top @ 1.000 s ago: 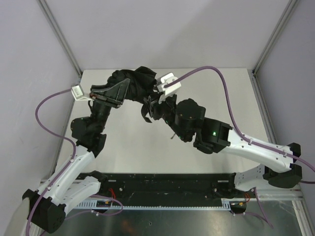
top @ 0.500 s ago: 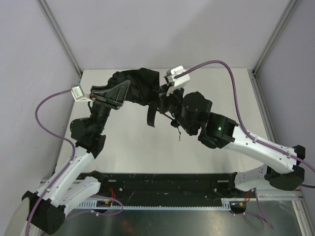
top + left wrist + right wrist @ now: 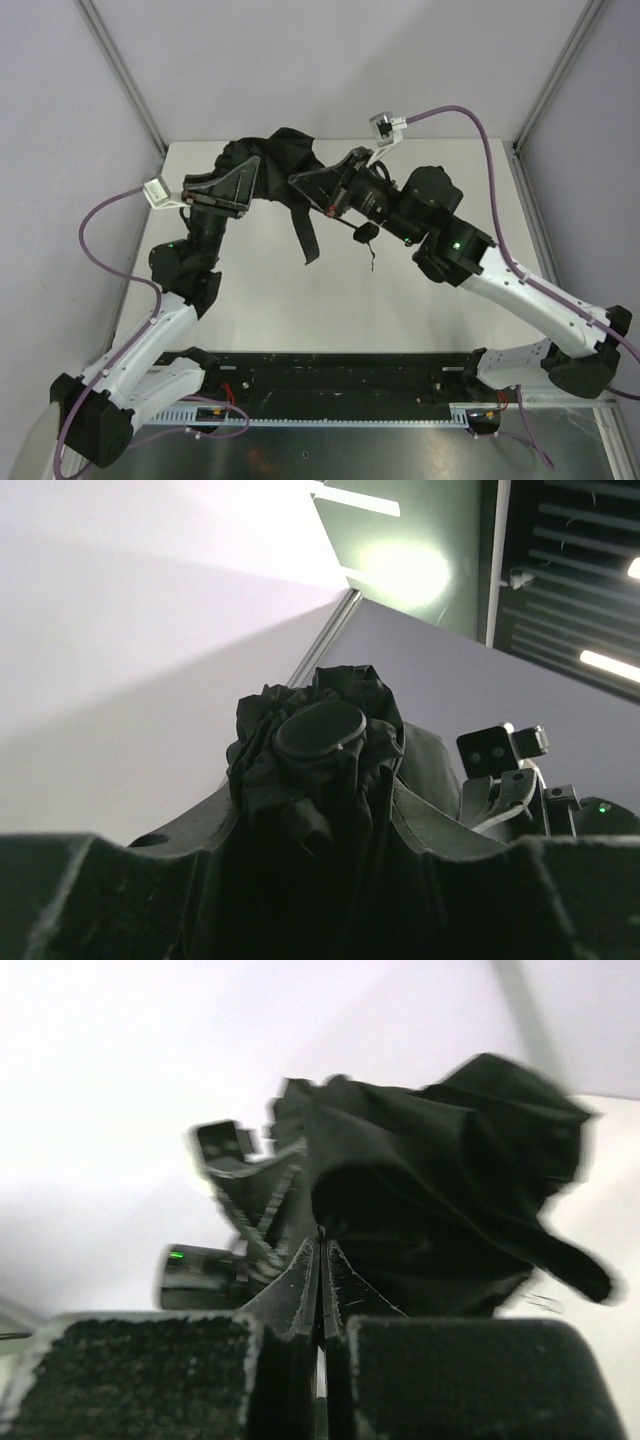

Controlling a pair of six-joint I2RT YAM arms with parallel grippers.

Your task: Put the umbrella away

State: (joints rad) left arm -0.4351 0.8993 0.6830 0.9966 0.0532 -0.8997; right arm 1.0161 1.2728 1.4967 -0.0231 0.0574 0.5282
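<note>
The umbrella (image 3: pixel 278 160) is a bunched black fabric bundle held above the far part of the white table (image 3: pixel 260 300). My left gripper (image 3: pixel 252 172) is shut on it, one finger on each side of the bundle (image 3: pixel 318 810), and its round end cap (image 3: pixel 320 730) points up. A fabric strap (image 3: pixel 309 240) hangs down. The small knob handle (image 3: pixel 365 233) with its thin wrist strap dangles under my right arm. My right gripper (image 3: pixel 298 181) is shut, its tips (image 3: pixel 321 1235) against the fabric (image 3: pixel 450 1180). Whether a fold is pinched does not show.
Grey walls with metal corner posts (image 3: pixel 125 75) close in the table on three sides. A black rail (image 3: pixel 330 375) with both arm bases runs along the near edge. Purple cables (image 3: pixel 470 120) loop from the wrists.
My right gripper closed, rose and swung back to point left at the fabric's right edge. The knob and shaft now hang below it. The left arm kept its grip.
</note>
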